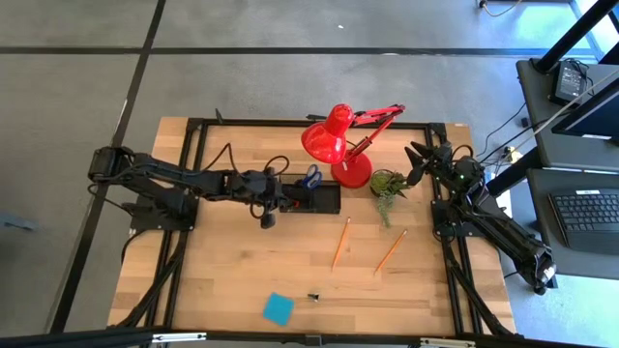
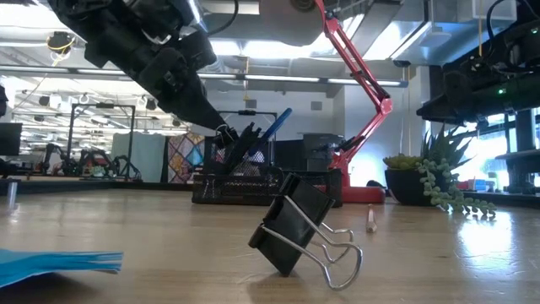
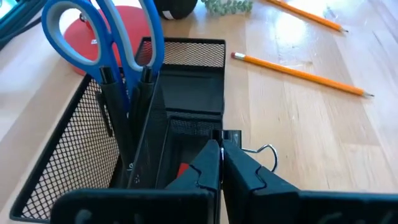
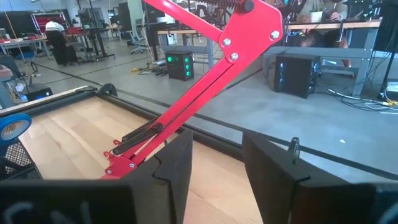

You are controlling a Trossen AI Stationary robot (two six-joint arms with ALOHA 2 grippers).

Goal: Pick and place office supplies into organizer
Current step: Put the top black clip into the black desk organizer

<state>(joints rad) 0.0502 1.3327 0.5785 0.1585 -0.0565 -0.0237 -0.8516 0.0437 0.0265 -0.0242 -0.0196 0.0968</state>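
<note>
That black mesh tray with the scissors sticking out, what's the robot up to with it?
The robot is tidying desk items into the tray. The left tool is shut and sits right over the tray, where the scissors already stand upright. What it grips, if anything, I cannot tell. The right tool waits open near the red lamp. Two pencils, a blue notepad and a black clip are on the table, outside the tray.

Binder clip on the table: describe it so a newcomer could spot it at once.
Start at the wooden table's front edge, nearest the bottom of the high view. Beside the blue sticky-note pad lies the binder clip: tiny, black, with silver wire handles, unlike the long orange pencils farther back.
</note>
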